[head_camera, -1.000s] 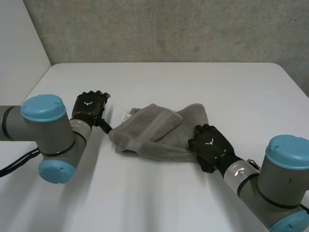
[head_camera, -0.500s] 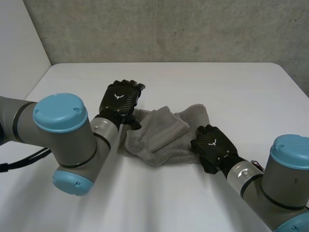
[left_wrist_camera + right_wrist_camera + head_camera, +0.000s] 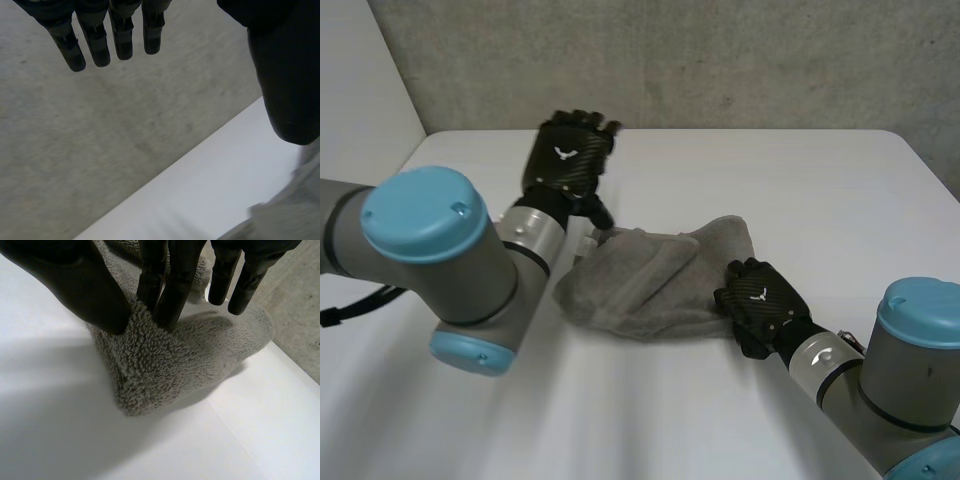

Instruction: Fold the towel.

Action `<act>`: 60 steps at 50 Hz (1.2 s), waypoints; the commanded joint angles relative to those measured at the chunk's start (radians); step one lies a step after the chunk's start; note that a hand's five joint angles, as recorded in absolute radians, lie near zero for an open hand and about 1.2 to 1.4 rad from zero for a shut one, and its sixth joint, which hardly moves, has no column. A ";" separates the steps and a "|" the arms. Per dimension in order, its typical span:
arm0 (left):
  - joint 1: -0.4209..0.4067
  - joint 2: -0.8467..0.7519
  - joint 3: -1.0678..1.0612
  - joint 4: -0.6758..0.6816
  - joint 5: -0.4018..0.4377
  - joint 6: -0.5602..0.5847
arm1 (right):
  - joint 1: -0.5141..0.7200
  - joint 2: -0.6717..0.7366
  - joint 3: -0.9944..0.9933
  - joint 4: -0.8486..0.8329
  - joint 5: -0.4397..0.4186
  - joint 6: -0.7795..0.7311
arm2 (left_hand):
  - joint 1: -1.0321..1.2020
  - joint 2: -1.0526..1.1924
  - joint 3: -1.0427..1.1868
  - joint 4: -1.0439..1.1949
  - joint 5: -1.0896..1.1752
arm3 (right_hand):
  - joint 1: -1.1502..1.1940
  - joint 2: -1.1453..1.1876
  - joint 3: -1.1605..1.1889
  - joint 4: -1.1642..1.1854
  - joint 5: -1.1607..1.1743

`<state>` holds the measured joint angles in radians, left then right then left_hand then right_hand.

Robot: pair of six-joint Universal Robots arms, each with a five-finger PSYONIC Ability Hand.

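A grey towel (image 3: 655, 280) is being shown bunched in a loose, uneven heap near the middle of a white table (image 3: 820, 170). Its near right edge is being pinched by the right hand (image 3: 757, 298). In the right wrist view a ridge of terry pile is being squeezed between the thumb (image 3: 85, 285) and straight fingers (image 3: 172, 285).

The left hand (image 3: 565, 165) is being held up over the table, just beyond the towel's far left corner. Its fingers are straight and nothing is being grasped. The cloth is lying below its thumb, apart from it.

Judged from this, a fold is being set up rather than finished: one side is being anchored and the other is being left free. The next move is probably being asked of the left hand. It would need to be lowered onto the loose left corner and closed on it, so that the cloth can be drawn flat for a clean fold.
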<state>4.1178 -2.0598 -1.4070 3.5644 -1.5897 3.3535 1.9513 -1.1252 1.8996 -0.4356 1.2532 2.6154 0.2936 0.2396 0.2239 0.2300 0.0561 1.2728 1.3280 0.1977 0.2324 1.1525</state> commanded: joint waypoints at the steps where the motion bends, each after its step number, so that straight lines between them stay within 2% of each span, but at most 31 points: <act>1: -0.067 -0.042 0.005 -0.018 0.028 -0.092 | 0.000 0.004 -0.004 0.000 0.000 0.000 | -0.092 -0.038 -0.049 -0.055 -0.029 | 0.123 0.068 -0.023 -0.058 0.069; 5: -0.109 -0.124 0.039 -0.021 0.048 -0.101 | 0.000 0.004 -0.004 0.000 0.000 0.000 | -0.092 -0.038 -0.049 -0.055 -0.029 | 0.123 0.068 -0.023 -0.058 0.069; 20: -0.105 -0.347 0.174 0.019 0.046 -0.080 | -0.003 0.004 -0.004 0.000 -0.001 0.000 | -0.089 -0.035 -0.049 -0.055 -0.026 | 0.123 0.068 -0.023 -0.058 0.069; 27: -0.082 -0.434 0.244 0.066 0.037 0.041 | -0.002 0.005 -0.004 0.002 -0.001 0.000 | -0.092 -0.038 -0.049 -0.055 -0.029 | 0.123 0.068 -0.023 -0.058 0.069; 33: -0.036 -0.445 0.250 0.086 0.034 0.089 | -0.003 0.005 -0.005 0.003 -0.003 0.000 | -0.092 -0.038 -0.049 -0.055 -0.029 | 0.123 0.068 -0.023 -0.058 0.069; 36: -0.010 -0.438 0.258 0.105 0.004 0.101 | -0.002 0.005 -0.005 0.003 -0.003 0.000 | -0.089 -0.035 -0.049 -0.055 -0.026 | 0.123 0.068 -0.023 -0.058 0.069; 38: 0.038 -0.427 0.263 0.106 -0.030 0.113 | -0.002 0.005 -0.007 0.003 -0.003 0.000 | -0.089 -0.035 -0.049 -0.055 -0.026 | 0.123 0.068 -0.023 -0.058 0.069; 43: 0.094 -0.421 0.257 0.091 -0.036 0.136 | -0.002 0.005 -0.007 0.003 -0.003 -0.008 | -0.089 -0.035 -0.049 -0.055 -0.026 | 0.123 0.068 -0.023 -0.058 0.069; 60: 0.075 -0.326 0.118 0.042 -0.036 0.118 | 0.001 0.005 -0.007 0.003 -0.001 -0.011 | -0.095 -0.041 -0.049 -0.055 -0.032 | 0.123 0.068 -0.023 -0.058 0.069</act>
<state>4.2080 -2.4147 -1.2644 3.6112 -1.6246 3.4807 1.9514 -1.1198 1.8929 -0.4326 1.2516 2.6045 0.2937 0.2396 0.2239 0.2300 0.0555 1.2730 1.3282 0.1977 0.2324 1.1525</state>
